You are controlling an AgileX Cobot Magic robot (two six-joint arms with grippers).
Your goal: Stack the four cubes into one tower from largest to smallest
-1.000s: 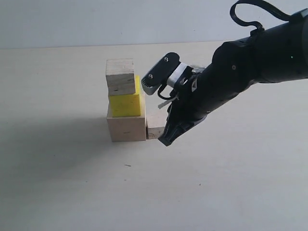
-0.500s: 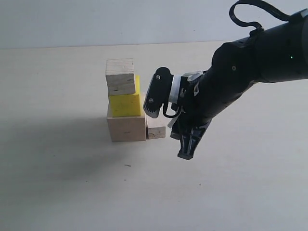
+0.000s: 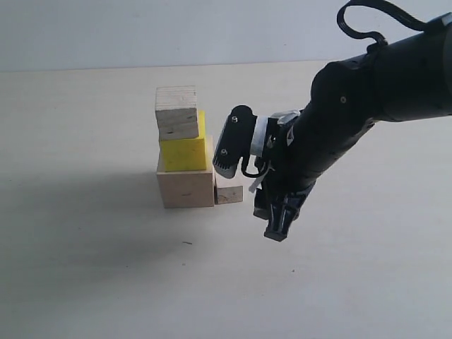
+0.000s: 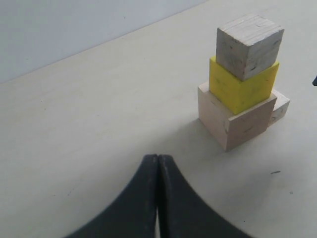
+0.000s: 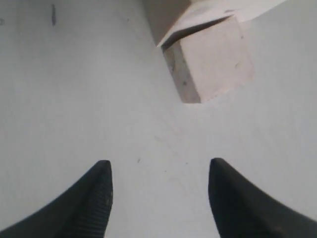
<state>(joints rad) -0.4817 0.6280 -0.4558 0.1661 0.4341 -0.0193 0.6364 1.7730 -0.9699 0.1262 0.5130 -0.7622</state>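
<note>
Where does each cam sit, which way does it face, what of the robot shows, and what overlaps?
Exterior: off the arms, side-on, slightly above the table; faces the three-cube stack and loose cube; right arm and right gripper show.
Left wrist: back from the stack, looking across at it; shut left gripper shows.
Right wrist: close above the table, looking down at the loose cube; open right gripper shows.
Shared: all three see the loose cube.
</note>
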